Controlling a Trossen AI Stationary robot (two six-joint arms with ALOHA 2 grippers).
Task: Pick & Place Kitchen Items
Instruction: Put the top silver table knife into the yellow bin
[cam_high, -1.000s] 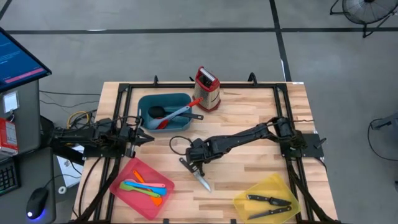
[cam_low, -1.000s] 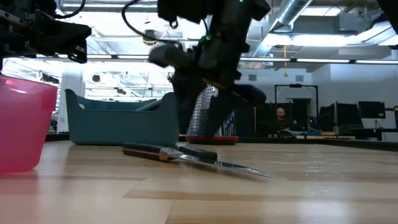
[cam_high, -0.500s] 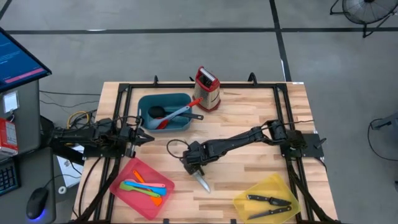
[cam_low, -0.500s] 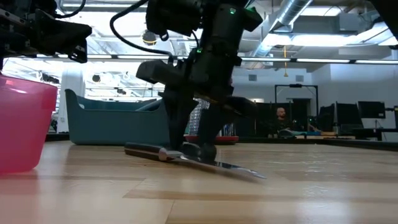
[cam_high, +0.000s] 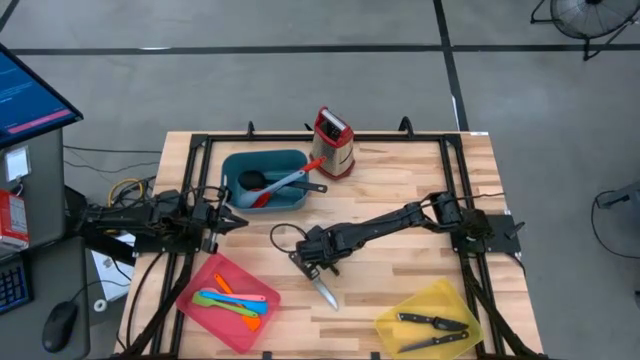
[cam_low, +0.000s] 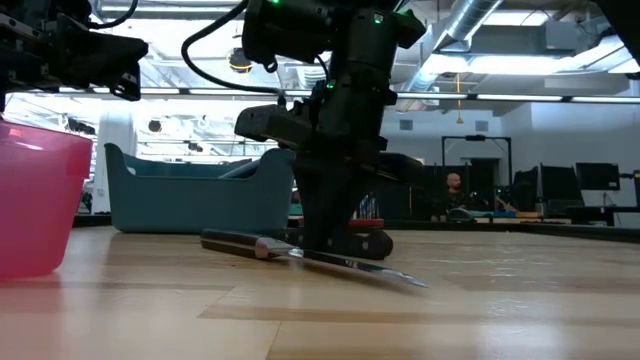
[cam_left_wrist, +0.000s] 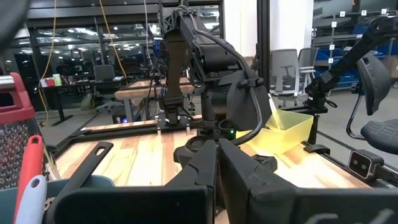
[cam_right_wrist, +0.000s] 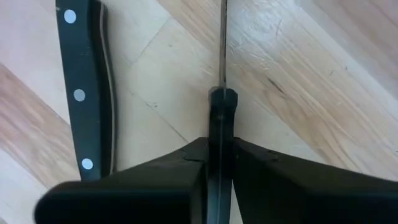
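Beside gripped knife (cam_right_wrist: 222, 93), second knife (cam_right_wrist: 84, 93) lies.

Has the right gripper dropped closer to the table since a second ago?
Yes. In the low view the right gripper has come down to the table and now closes on a knife there. It hung clearly above the knives before.

Floor: smooth grey concrete (cam_high: 300, 90) crossed by dark painted lines (cam_high: 447, 50).
Table: pale wooden plank tabletop (cam_high: 400, 180) edged by a black metal frame (cam_high: 200, 160).
Left of the table: a lit blue computer screen (cam_high: 25, 95), a black computer mouse (cam_high: 60, 325) and loose cables.
Ceiling: exposed silver ducts (cam_low: 480, 25) and long strip lights (cam_low: 520, 97).
Far room: dark monitors on desks (cam_low: 575, 185), one seated person (cam_low: 452, 190).
Furniture: a white-backed office chair (cam_left_wrist: 283, 71) beside workbenches.
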